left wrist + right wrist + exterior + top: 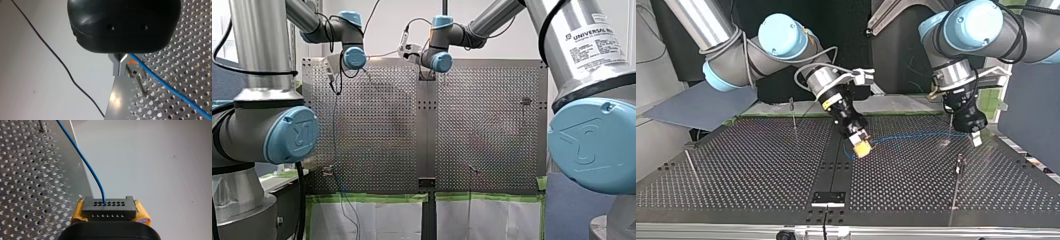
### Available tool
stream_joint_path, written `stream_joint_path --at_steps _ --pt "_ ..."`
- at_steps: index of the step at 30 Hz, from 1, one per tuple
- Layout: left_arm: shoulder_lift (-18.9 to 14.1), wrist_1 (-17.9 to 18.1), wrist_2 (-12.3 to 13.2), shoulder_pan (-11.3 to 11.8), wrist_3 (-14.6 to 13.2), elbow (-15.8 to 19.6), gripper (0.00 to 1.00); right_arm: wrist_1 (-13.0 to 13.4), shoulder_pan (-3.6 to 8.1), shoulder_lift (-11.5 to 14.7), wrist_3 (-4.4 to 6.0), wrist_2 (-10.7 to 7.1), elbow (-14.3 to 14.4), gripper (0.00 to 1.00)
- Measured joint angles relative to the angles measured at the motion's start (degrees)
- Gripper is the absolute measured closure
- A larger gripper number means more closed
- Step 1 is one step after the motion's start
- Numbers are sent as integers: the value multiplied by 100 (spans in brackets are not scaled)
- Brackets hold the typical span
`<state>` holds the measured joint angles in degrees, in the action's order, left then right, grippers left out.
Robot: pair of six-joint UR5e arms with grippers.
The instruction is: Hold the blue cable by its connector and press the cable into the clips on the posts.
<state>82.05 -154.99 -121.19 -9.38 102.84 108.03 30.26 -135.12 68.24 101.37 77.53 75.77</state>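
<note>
The right gripper [108, 213] is pinching the dark connector [108, 207] between its two yellow pads [143, 214]. The blue cable [82, 157] comes out of one of the little holes in the connector. It bends away past the edge of the table [25, 182], which is full of holes.

In the top view this gripper [862, 145] hangs low and tilted near the middle of the table. It is just beside the dark strip [836, 165] that runs down the middle. From there the cable [908, 136] runs just over the table to the left gripper [975, 136]. That one points down at the view's right, near the table's back edge.

Up close, the left gripper's metal fingers [117, 68] are pressed together, with only a thin line between them. The cable [162, 80] comes out right beside them. I cannot tell if it is caught between them.

Just beside the fingers stands a thin post [140, 83] with an orange clip [130, 62] on top. The cable passes close by that clip, and I cannot tell if it sits in it. Another post [958, 172] stands nearer the front of the table, well apart from both grippers.
</note>
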Motion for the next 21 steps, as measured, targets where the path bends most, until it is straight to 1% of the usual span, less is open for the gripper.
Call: stream_joint_path --at_steps 6,10,16,21 --pt "53 11 243 278 54 -35 100 13 -22 -146 -40 -2 -29 100" --pt "214 17 384 464 94 -108 100 15 -31 -224 -45 -9 -111 100" --pt "473 16 580 618 213 -301 100 28 -42 -351 -57 -16 -203 100" --pt "570 36 690 714 300 -390 100 32 -48 -476 -74 -21 -267 100"
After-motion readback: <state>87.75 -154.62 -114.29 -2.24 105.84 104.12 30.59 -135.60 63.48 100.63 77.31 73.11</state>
